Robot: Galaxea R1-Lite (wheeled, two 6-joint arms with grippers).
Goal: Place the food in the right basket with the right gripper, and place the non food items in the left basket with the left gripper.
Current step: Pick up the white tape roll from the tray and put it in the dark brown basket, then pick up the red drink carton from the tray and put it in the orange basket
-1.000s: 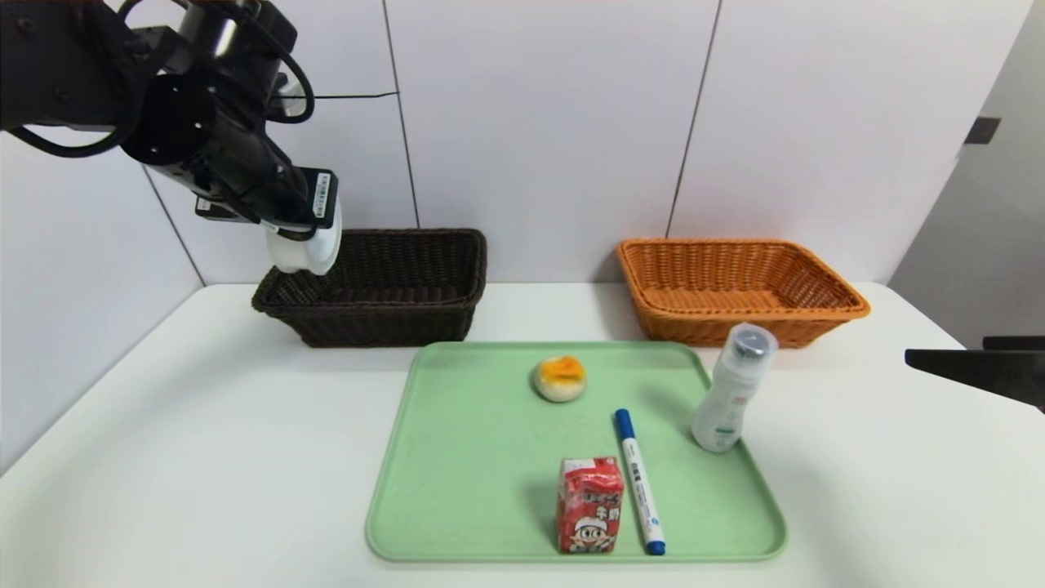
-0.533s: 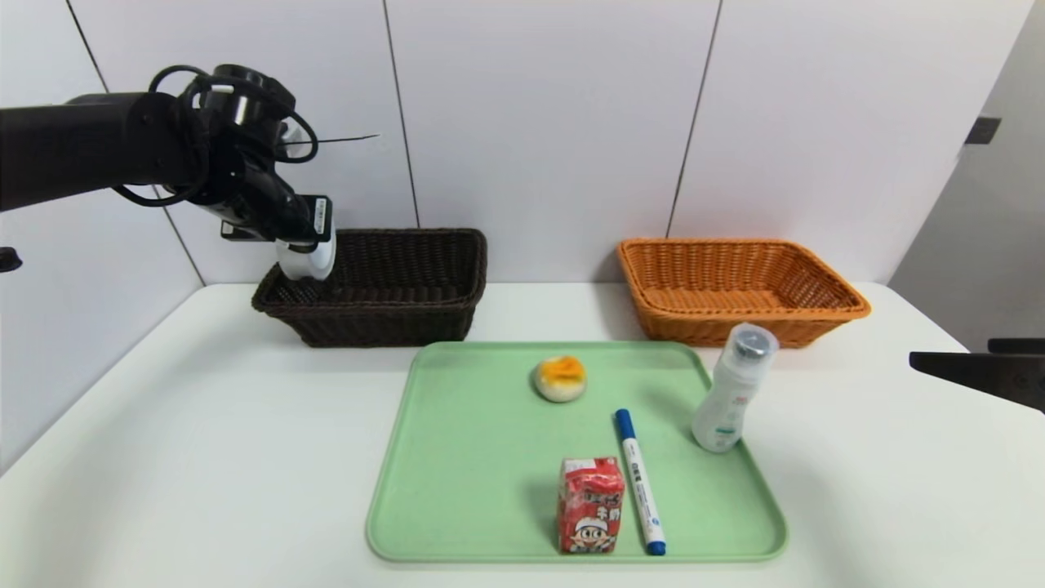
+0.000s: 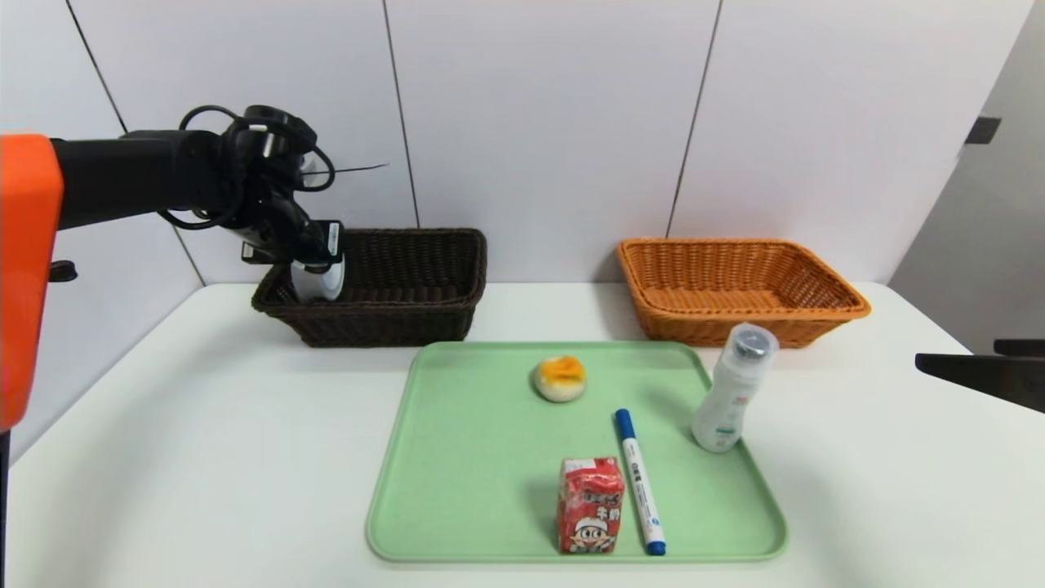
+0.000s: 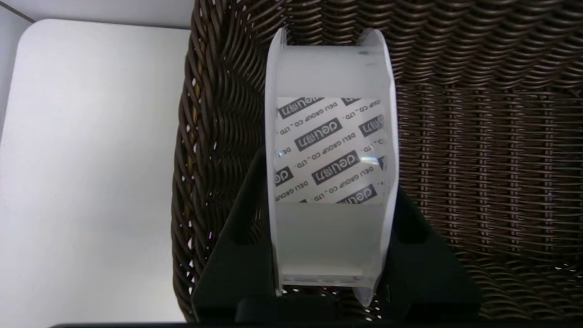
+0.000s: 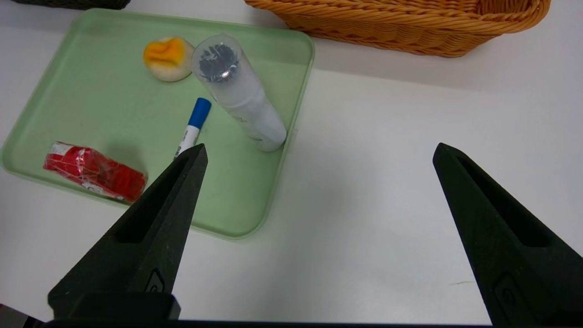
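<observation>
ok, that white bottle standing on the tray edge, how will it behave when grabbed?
The white bottle is tall and narrow and stands upright at the green tray rim, so a sideways nudge would probably tip it. Once down, its round body would likely roll. The smooth plastic and clear cap look slippery; gripping the lower body seems safer.

left tool (image 4: 330, 200) fingertips hidden behind tape roll (image 4: 329, 150), right arm (image 3: 980, 371) cut off at head view's edge
</observation>
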